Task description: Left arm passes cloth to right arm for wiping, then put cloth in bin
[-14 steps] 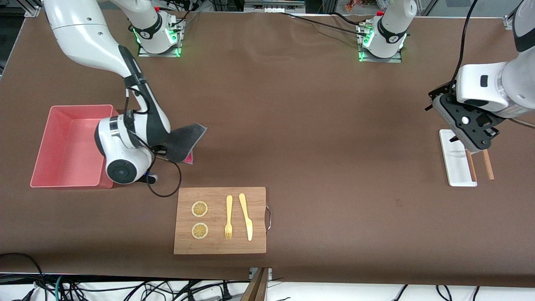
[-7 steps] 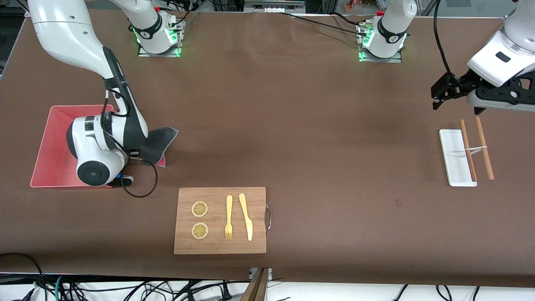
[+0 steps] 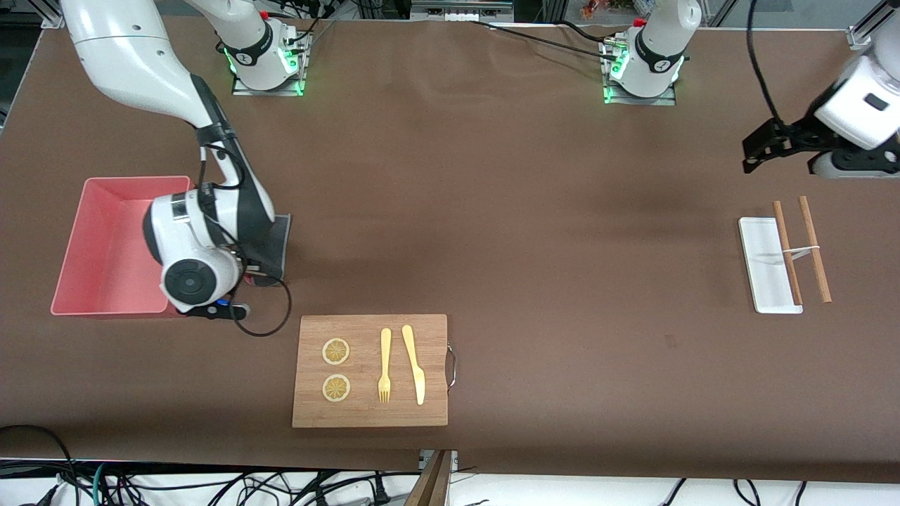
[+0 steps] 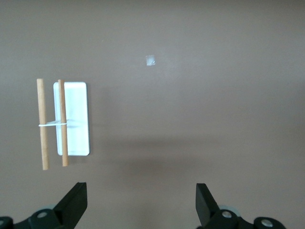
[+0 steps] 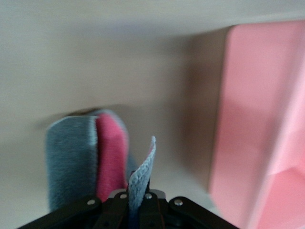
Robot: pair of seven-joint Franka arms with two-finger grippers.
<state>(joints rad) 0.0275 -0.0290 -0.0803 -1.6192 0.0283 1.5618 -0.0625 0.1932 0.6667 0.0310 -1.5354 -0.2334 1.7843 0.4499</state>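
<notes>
From the front view you see the right pincer (image 3: 247,270) low over the brown tabletop (image 3: 506,211), just beside the wall of the bin (image 3: 77,239) that faces the middle of the table, its fingers hidden under the wrist; the cloth (image 3: 276,242) hangs from it as a dark grey panel with its lower part down by the tabletop, outside the bin. Nearer to the front camera lies a wooden cutting board (image 3: 370,371) carrying two lemon slices (image 3: 336,351), a fork (image 3: 384,365) and a knife (image 3: 415,364). The left pincer (image 3: 763,147) hangs in the air at the left arm's end of the table, over bare tabletop a little farther from the front camera than the white tray (image 3: 765,266), and a pair of chopsticks (image 3: 801,247) lies with one stick across the tray's edge and the other just beside it. In the left wrist view you see the left pincer (image 4: 140,205) with its fingers spread wide apart and nothing between them, the white tray (image 4: 74,119) and chopsticks (image 4: 52,123) lying below on the tabletop. In the right wrist view you see the right pincer (image 5: 139,200) clamped tight on a pinched fold of the cloth (image 5: 71,162), whose grey and red faces drape down next to the pink wall of the bin (image 5: 257,119)
</notes>
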